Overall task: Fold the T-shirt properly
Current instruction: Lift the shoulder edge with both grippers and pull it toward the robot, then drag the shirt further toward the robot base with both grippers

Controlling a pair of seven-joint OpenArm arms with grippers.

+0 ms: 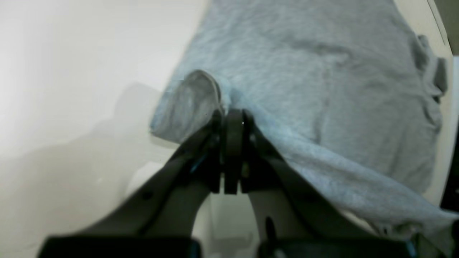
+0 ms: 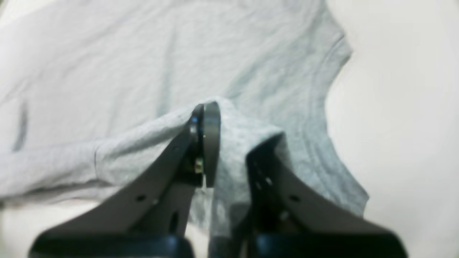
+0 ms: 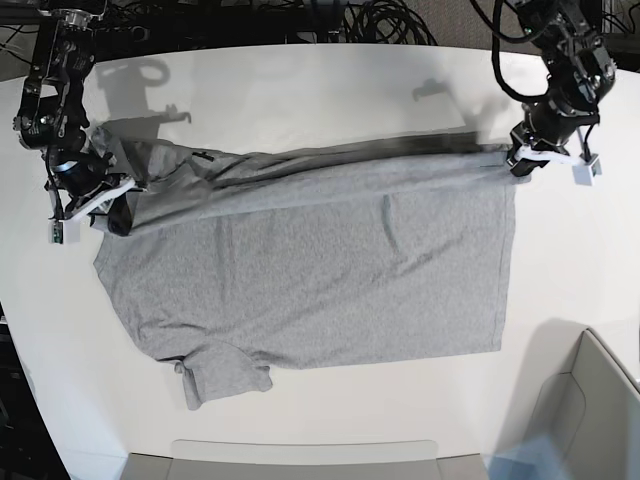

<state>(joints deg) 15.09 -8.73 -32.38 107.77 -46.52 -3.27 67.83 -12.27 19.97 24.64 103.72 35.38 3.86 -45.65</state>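
Item: T-shirt [image 3: 320,270], heather grey, laid plain side up across the white table [image 3: 320,90], hem toward the left arm, sleeves toward the right.

Far long edge: lifted into a taut ridge.

Left gripper [image 1: 233,118]: clenched on the hem corner.

Right gripper [image 2: 206,118]: clenched on cloth at the shoulder end.

Handling, as judged: both ends are best carried together at equal height toward the near edge, tension being kept so the fold line runs straight.

Near sleeve [image 3: 225,378]: bunched, to be smoothed.
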